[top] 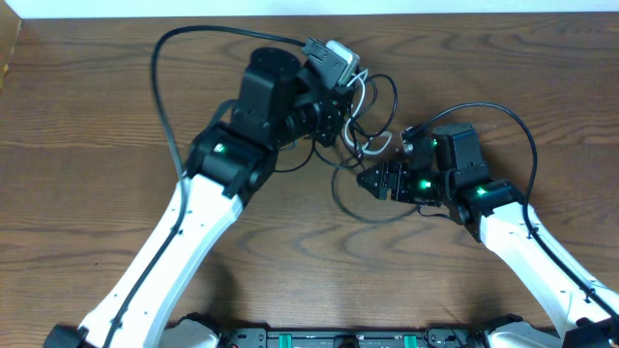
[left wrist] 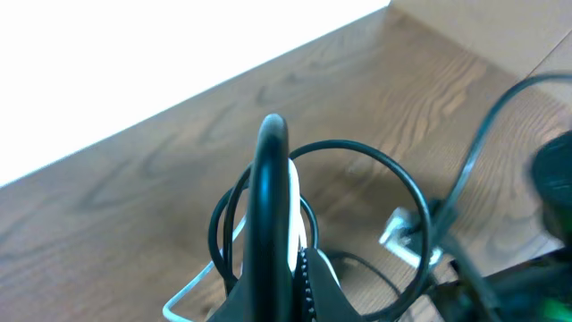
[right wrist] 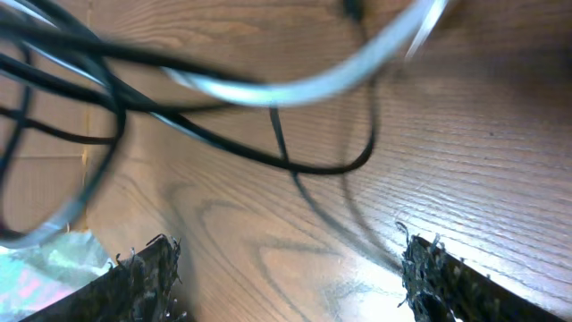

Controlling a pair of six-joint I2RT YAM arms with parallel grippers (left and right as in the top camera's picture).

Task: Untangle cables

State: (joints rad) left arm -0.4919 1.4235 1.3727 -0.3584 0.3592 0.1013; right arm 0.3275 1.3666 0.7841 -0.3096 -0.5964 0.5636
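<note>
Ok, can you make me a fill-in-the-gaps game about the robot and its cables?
1. The table is made of ____.
2. The left gripper is shut, but the right gripper is ____, with nothing between its fingers.
3. The black cable is tangled with a ____ one.

Missing words: wood; open; white.

— What carries it all?
— A brown wood-grain table [top: 87, 145].
— What hangs over it?
— A black cable [top: 338, 188] and a white cable [top: 375, 150], from the left gripper.
</note>
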